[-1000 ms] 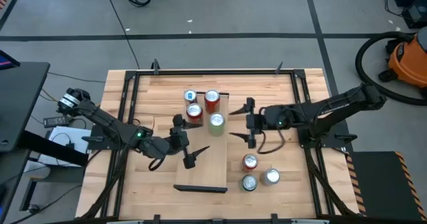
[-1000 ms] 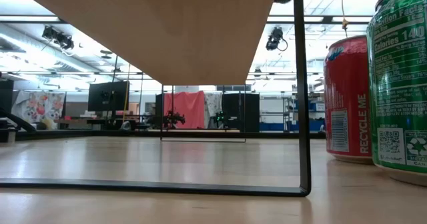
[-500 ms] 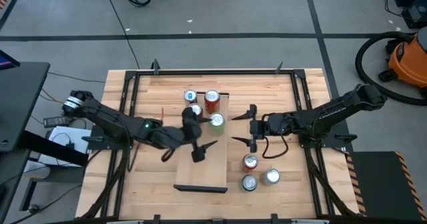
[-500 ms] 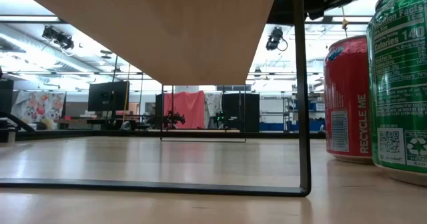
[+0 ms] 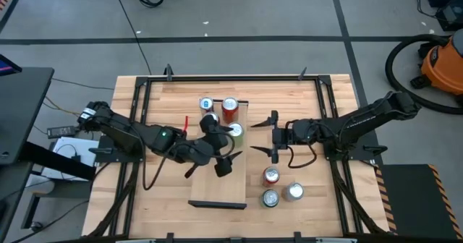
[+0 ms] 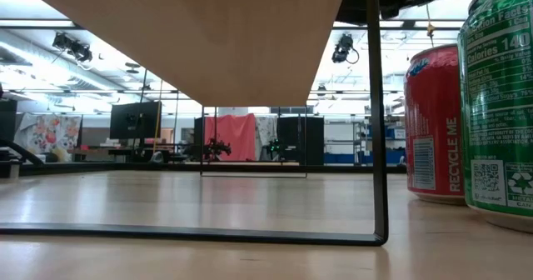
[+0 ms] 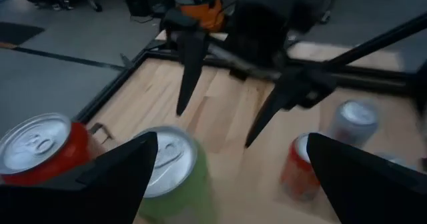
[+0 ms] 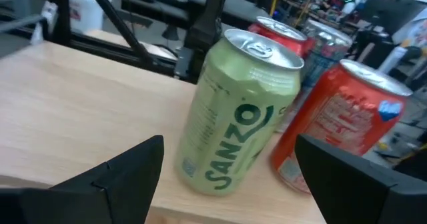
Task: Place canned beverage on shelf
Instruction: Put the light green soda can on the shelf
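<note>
both arms moving, grippers open, around a half-stocked shelf

the shelf (image 5: 217,178) is the landmark: a long light plank with dark trim at its ends, running lengthwise down the middle of the table (image 5: 333,91).

four cans stand clustered at the shelf's far end, which looks like deliberate packing from the back so the near stretch stays free for more. they are a pale green can (image 5: 235,131), a red can (image 5: 229,108), a silver-topped can (image 5: 206,104), and a fourth can (image 5: 210,118) half hidden under the left arm. the right wrist view shows the green can (image 8: 240,111) upright on the plank, with a red can (image 8: 340,124) just beside it.

three more cans wait on the tabletop beside the shelf's right edge, near its near end: a red-topped can (image 5: 271,175) and two silver ones (image 5: 270,197) (image 5: 293,192). so seven cans in all, four shelved and three probably still to go.

the left gripper (image 5: 226,162) hangs over the shelf just nearside of the cluster, fingers spread wide and empty; its wrist view looks past both fingers at the green can (image 7: 170,164) below. it seems placed to clear the cans it sits over.

the right gripper (image 5: 269,136) sits just off the shelf's right edge, level with the green can and pointing at it, fingers apart, holding nothing. the waiting cans lie near it, which suits that arm for the next fetch.
</note>
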### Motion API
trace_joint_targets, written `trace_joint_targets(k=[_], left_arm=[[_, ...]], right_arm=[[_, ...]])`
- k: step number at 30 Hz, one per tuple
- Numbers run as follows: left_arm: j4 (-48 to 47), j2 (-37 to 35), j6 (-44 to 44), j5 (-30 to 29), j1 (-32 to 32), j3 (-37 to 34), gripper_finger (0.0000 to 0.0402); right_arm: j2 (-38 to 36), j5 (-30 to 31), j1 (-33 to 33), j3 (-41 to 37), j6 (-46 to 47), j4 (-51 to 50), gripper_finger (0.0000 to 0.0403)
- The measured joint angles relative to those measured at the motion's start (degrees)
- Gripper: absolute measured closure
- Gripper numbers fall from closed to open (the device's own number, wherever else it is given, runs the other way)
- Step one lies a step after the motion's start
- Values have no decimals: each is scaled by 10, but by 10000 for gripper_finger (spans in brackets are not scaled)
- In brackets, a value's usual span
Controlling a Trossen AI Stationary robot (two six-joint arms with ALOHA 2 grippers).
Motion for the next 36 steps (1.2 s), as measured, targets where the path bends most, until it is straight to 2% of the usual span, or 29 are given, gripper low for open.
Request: trace_joint_targets(k=[5,9,15,21,26,30,36], left_arm=[[43,11,18,26,-1,6,6],[89,34,61,60,7,6,6],[44,53,0,83,36,6,6],[21,54,15,85,33,34,6],[-114,54,-14,70,30,115,6],[-177,53,-42,68,30,150,6],[-226,56,-71,68,45,154,6]], right_arm=[[0,-18,14,-39,5,58,54],[0,-85,25,-63,-6,125,54],[6,-186,10,-69,25,139,54],[65,-153,6,-68,26,175,54],[115,-113,-2,-68,8,230,54],[123,-114,-14,-68,8,236,54],[123,-118,-44,-68,15,232,54]])
